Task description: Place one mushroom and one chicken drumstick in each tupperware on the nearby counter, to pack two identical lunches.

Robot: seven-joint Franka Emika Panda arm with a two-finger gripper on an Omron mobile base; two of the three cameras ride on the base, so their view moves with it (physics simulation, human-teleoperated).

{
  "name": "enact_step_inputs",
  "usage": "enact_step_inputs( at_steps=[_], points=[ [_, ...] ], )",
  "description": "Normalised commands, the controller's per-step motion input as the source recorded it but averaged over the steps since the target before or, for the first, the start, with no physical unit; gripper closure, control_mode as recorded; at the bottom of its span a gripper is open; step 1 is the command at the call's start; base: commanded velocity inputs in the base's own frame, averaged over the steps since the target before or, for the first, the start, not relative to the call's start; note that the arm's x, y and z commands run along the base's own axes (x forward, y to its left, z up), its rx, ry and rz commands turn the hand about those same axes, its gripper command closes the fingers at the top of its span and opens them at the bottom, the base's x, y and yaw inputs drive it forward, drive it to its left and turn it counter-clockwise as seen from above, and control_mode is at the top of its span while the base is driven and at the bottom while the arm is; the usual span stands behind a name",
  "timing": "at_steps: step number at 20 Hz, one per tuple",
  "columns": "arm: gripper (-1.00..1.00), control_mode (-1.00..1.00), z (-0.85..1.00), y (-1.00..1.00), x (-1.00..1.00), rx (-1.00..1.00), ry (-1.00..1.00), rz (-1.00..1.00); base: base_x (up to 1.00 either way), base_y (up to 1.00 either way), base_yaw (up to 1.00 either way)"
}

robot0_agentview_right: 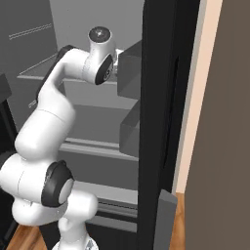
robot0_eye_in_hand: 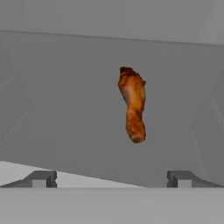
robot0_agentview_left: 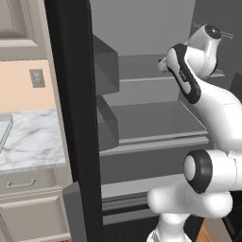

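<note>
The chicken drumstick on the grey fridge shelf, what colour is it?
Glossy orange-brown chicken drumstick, darker reddish at its top end; the hand view shows it best.

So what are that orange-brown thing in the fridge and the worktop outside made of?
The chicken drumstick looks like roasted meat: glossy, mottled orange-brown skin. The counter looks like polished marble, white with grey veins, though it could be imitation.

This is a home kitchen. An open fridge [robot0_agentview_left: 142, 118] stands right ahead, its dark door [robot0_agentview_left: 75, 118] swung wide, with bare grey shelves [robot0_agentview_left: 156, 120] and door bins [robot0_agentview_left: 106, 64] inside. A browned chicken drumstick [robot0_eye_in_hand: 132, 104] lies on one shelf. To the left runs a white marble countertop [robot0_agentview_left: 33, 139] with grey veins, over grey-beige drawers with metal handles [robot0_agentview_left: 21, 183]. A wall outlet [robot0_agentview_left: 37, 78] sits on the peach backsplash, and there is wood flooring [robot0_agentview_right: 19, 237] underfoot.
</note>
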Motion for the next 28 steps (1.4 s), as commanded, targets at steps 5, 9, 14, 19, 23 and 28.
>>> enact_step_inputs(
  at_steps=[5, 9, 14, 19, 23, 28],
  points=[
    [-1.0, -1.0, -0.2, -0.01, 0.64, 0.0, 0.0, 0.05, 0.0, 0.0, 0.0],
    [-1.0, -1.0, -0.19, 0.0, 0.72, 0.0, 0.0, 0.03, 0.0, 0.0, 0.0],
    [-1.0, -1.0, -0.08, -0.19, 0.47, 0.0, 0.0, 0.01, 0.0, 0.0, 0.0],
    [-1.0, -1.0, -0.19, -0.08, 0.51, 0.0, 0.0, 0.0, 0.0, 0.0, 0.0],
    [1.0, -1.0, -0.6, 0.02, 0.27, 0.0, -0.01, 0.0, 0.0, 0.0, 0.0],
    [1.0, -1.0, -0.98, 0.08, 0.0, 0.0, -0.08, 0.0, 0.0, 0.0, 0.0]
  ],
)
